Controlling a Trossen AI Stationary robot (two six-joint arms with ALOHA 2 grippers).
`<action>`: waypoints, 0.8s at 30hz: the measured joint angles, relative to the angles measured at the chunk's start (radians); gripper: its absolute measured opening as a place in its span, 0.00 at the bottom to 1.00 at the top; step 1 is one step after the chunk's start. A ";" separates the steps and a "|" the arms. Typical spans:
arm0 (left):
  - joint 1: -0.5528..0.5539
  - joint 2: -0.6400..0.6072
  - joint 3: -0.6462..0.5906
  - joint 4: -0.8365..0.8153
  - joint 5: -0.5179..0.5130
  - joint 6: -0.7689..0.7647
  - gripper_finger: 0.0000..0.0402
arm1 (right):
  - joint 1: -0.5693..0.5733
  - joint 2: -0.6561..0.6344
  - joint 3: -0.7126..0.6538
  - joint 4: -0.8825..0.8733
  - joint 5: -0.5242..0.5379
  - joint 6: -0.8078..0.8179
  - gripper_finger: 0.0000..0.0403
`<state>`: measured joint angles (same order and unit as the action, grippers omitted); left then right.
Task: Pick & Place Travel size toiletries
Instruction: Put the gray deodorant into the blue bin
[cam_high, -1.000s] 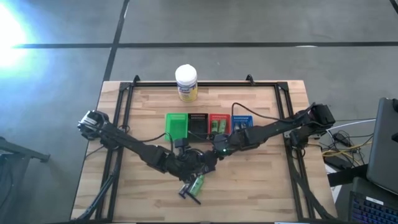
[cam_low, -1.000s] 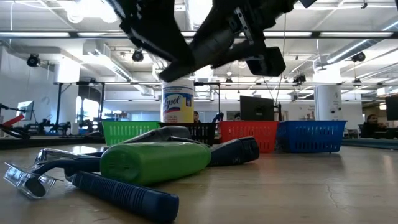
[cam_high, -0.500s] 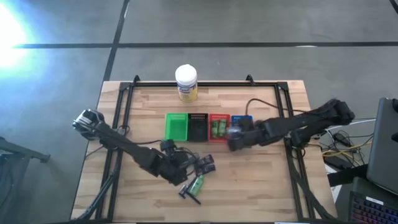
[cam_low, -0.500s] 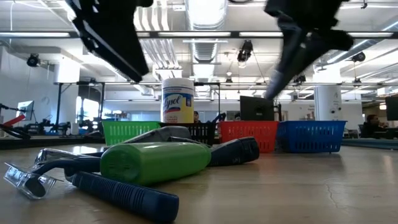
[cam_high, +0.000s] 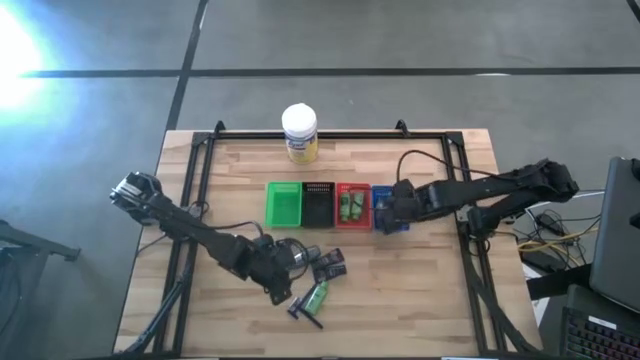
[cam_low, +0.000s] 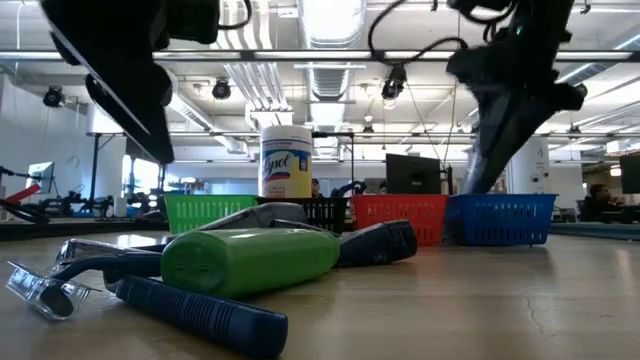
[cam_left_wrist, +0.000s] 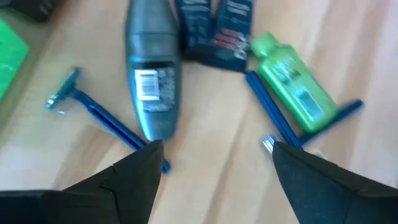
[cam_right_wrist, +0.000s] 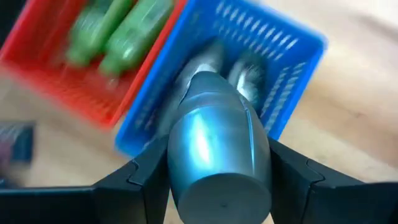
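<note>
The right gripper (cam_right_wrist: 214, 180) has its fingers clamped on a grey tube (cam_right_wrist: 214, 149) directly above the blue basket (cam_right_wrist: 292, 46), the tube's long axis pointing down into it beside the tubes already there. The left gripper (cam_left_wrist: 214, 165), fingers spread and empty, hovers over the toiletries remaining on the tabletop (cam_high: 420, 290).

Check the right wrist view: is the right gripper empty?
No, the right gripper is clamped on a grey tube above the blue basket.

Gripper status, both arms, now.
Left gripper: open, empty, over the loose toiletries.
Right gripper: shut on a grey tube, above the blue basket.
</note>
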<state>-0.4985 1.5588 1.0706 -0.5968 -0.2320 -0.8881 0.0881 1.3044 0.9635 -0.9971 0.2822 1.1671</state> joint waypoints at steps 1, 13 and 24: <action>-0.003 -0.004 0.000 -0.001 0.006 0.006 0.76 | -0.010 -0.018 0.011 -0.002 -0.037 -0.022 0.47; -0.001 -0.023 -0.013 0.032 -0.046 0.030 0.76 | -0.456 -0.052 0.024 -0.123 -0.603 -0.373 0.49; -0.001 -0.023 -0.013 0.052 -0.055 0.016 0.76 | -0.642 0.202 0.032 -0.136 -0.850 -0.580 0.58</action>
<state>-0.4995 1.5360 1.0573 -0.5449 -0.2869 -0.8719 -0.5536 1.5066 0.9959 -1.1327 -0.5674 0.5874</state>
